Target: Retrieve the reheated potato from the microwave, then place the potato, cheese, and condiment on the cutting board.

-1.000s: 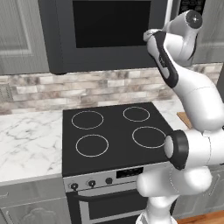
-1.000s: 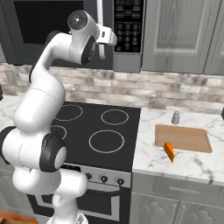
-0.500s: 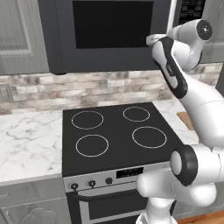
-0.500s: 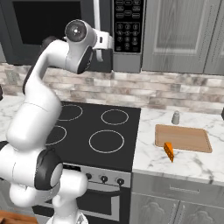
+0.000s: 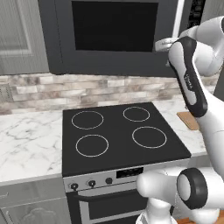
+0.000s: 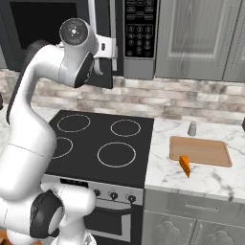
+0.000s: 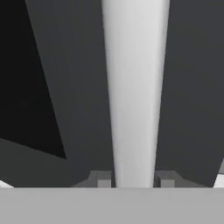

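Observation:
The microwave [image 5: 113, 37] hangs above the stove with its black-window door only slightly open, so the potato is hidden. My gripper [image 7: 131, 179] is at the door's long silver handle [image 7: 133, 96], and the bar sits between both fingertips [image 7: 103, 179], which are shut on it. From the right base view the hand [image 6: 112, 51] meets the handle [image 6: 113, 24] just left of the keypad [image 6: 139, 28]. The orange cheese [image 6: 184, 166] lies on the counter at the front edge of the wooden cutting board [image 6: 200, 150]. Behind the board stands the grey condiment [image 6: 192, 128] shaker.
A black four-ring stove [image 5: 118, 131] lies directly under the microwave, with marble counter [image 5: 26, 140] to its left and right. Grey wall cabinets [image 6: 196, 33] flank the microwave. A corner of the cutting board [image 5: 189, 119] shows beside my forearm.
The jaws have closed in on the silver handle. The upper arm has swung and its elbow has dropped, while the hand stayed at the door. Nothing on the counter has moved.

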{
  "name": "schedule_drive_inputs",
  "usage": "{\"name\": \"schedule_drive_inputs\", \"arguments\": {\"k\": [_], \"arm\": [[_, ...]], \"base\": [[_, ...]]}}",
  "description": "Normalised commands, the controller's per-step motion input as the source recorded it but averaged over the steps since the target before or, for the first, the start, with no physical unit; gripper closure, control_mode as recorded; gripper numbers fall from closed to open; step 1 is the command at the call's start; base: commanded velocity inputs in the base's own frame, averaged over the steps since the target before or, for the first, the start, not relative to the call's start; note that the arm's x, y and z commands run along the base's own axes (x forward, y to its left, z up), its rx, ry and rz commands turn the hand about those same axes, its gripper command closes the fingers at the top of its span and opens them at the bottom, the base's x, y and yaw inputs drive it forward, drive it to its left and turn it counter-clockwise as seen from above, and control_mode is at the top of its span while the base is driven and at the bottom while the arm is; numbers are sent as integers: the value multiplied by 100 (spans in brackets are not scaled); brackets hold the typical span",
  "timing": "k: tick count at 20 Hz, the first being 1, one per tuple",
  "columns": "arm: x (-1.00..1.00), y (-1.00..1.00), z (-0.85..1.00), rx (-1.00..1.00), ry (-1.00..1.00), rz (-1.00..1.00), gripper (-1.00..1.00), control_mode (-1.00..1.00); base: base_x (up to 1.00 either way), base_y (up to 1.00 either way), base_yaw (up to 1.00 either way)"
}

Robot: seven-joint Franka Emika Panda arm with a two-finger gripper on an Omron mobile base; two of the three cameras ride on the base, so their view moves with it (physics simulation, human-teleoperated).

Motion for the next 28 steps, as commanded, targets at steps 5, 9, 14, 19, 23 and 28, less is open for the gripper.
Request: {"name": "schedule_drive_inputs", "arguments": {"k": [5, 9, 14, 19, 23, 28], "arm": [[-74, 37, 0, 0, 6, 0, 100, -100], [-79, 37, 0, 0, 1, 0, 100, -100], [-79, 42, 0, 0, 0, -2, 100, -100], [-70, 55, 0, 0, 0, -10, 100, -100], [-60, 59, 0, 0, 0, -12, 100, -100], [-45, 53, 0, 0, 0, -7, -100, -100]], "base": [[0, 0, 0], [0, 0, 0], [0, 0, 0], [0, 0, 0], [0, 0, 0], [0, 0, 0]]}}
